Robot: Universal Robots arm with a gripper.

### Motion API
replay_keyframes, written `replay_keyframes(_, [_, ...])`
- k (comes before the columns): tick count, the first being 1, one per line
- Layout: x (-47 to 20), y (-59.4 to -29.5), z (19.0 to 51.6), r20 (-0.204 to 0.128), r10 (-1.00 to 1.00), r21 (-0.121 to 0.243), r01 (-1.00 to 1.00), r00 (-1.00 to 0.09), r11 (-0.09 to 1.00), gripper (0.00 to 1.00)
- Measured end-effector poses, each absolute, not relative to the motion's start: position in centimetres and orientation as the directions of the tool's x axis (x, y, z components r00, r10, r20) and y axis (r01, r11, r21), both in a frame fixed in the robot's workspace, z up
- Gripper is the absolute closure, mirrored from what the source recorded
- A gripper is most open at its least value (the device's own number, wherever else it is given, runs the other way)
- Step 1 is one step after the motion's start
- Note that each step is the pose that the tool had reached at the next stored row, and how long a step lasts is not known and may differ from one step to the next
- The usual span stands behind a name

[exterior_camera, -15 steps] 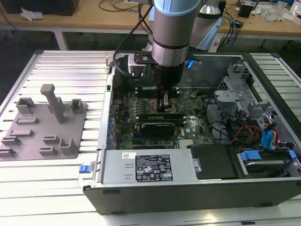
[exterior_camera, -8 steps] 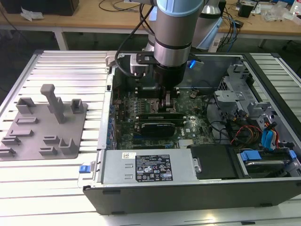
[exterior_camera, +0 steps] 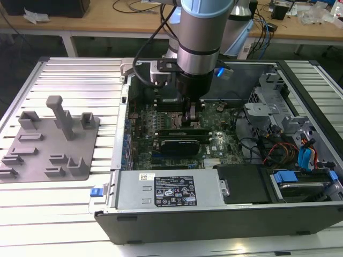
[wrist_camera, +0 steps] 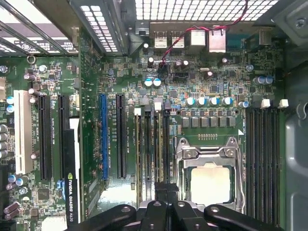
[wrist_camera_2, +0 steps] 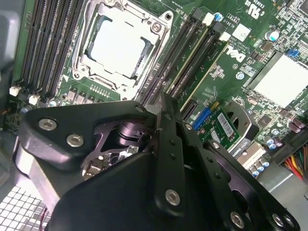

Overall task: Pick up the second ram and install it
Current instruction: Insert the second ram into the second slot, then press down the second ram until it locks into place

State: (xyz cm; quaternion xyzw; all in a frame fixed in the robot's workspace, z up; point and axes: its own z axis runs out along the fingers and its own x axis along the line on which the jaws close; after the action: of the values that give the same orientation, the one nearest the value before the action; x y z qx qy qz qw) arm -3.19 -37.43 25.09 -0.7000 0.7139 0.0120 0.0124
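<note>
Two black fingers (wrist_camera_2: 169,144) of the tool (wrist_camera_2: 162,103) are lying pressed together, with no gap showing between them. In the exterior view the tool (exterior_camera: 191,119) is reaching down into the middle of the open computer case (exterior_camera: 214,230), and its tip is hovering over the near ends of the memory slots beside the processor socket (wrist_camera_2: 120,43). The second ram (wrist_camera_2: 191,65) is standing on edge in one of those slots, a thin pale-green strip running away from the tip; whether the tool is touching it I cannot tell.

In the first wrist view the tool (wrist_camera: 166,195) is sitting just beside the socket (wrist_camera: 207,180), and a blue card slot (wrist_camera: 104,139) is lying further out. A black expansion card (exterior_camera: 179,144) bearing white lettering is standing just beyond the tool, toward the case's front wall. Along that wall a grey metal box (exterior_camera: 171,190) is carrying a black sticker with white print and a small white sticker. Outside the case, toward the exterior view's left edge of the slatted surface (exterior_camera: 64,219), a grey fixture block (exterior_camera: 51,139) is resting.
</note>
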Motion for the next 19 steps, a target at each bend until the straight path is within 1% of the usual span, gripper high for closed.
replay_keyframes(19, [-2.31, -37.43, 25.09, -0.034, -0.999, 0.000, -1.000, -0.020, 0.020, 0.92])
